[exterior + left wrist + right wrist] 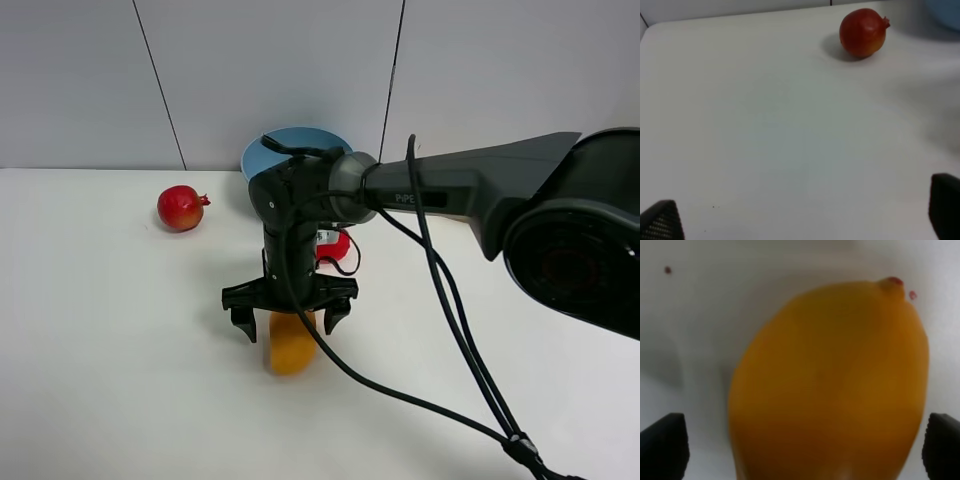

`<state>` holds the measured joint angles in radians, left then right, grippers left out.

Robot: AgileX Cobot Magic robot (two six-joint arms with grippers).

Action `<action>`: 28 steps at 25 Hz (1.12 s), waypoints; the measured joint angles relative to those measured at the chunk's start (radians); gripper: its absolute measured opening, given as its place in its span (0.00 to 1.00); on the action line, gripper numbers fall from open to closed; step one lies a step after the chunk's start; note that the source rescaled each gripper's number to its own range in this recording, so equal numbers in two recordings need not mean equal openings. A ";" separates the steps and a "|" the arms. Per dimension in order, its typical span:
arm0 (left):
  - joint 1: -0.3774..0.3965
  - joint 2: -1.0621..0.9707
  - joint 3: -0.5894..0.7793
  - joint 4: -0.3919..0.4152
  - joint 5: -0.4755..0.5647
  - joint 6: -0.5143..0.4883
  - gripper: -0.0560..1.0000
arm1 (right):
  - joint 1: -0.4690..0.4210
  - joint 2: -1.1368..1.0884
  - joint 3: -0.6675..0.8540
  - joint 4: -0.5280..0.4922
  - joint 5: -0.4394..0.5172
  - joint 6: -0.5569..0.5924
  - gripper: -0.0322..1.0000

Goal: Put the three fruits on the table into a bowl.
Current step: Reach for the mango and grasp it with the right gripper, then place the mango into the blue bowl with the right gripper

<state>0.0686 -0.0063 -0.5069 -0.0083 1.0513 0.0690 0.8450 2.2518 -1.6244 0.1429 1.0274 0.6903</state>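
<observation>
**Right gripper straddles the mango, jaws spread and not yet clamped.**
The mango lies on the table between the right jaws, one tip at each flank, with a gap showing on at least one side. The bowl sits beyond the gripper, behind its wrist. A good grasp likely needs the tips low enough to pass the fruit's widest part. They should squeeze across its narrow width near the middle, so the smooth skin neither slips nor pivots on the lift. The left gripper hangs released over bare table, nothing between its jaws, the pomegranate well ahead of them.
</observation>
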 joint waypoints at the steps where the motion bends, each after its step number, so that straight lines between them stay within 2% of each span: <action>1: 0.000 0.000 0.000 0.000 0.000 0.000 1.00 | 0.000 0.000 0.000 0.000 -0.009 -0.003 0.75; 4: 0.000 0.000 0.000 0.000 0.000 0.000 1.00 | 0.000 0.000 0.000 0.001 -0.016 -0.006 0.58; 6: 0.000 0.000 0.000 0.000 0.000 0.000 1.00 | 0.000 0.000 0.000 0.001 -0.017 -0.007 0.38; 8: 0.000 0.000 0.000 0.000 0.000 0.000 1.00 | 0.000 0.000 0.000 0.000 -0.017 -0.007 0.11; 9: 0.000 0.000 0.000 0.000 0.000 0.000 1.00 | 0.000 0.000 0.000 0.000 -0.017 -0.007 0.06; 16: 0.000 0.000 0.000 0.000 0.000 0.000 1.00 | 0.000 -0.001 0.000 0.000 0.012 -0.046 0.06; 19: 0.000 0.000 0.000 0.000 0.000 0.000 1.00 | 0.000 -0.025 0.000 -0.002 0.013 -0.129 0.06; 22: 0.000 0.000 0.000 0.000 0.000 0.000 1.00 | 0.000 -0.108 0.000 -0.017 0.004 -0.268 0.06; 25: 0.000 0.000 0.000 0.000 0.000 0.000 1.00 | 0.000 -0.215 0.000 -0.082 -0.043 -0.411 0.06; 28: 0.000 0.000 0.000 0.000 0.000 0.000 1.00 | -0.008 -0.308 0.000 -0.204 -0.138 -0.417 0.06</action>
<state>0.0686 -0.0063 -0.5069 -0.0083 1.0513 0.0690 0.8371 1.9439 -1.6244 -0.0615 0.8891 0.2731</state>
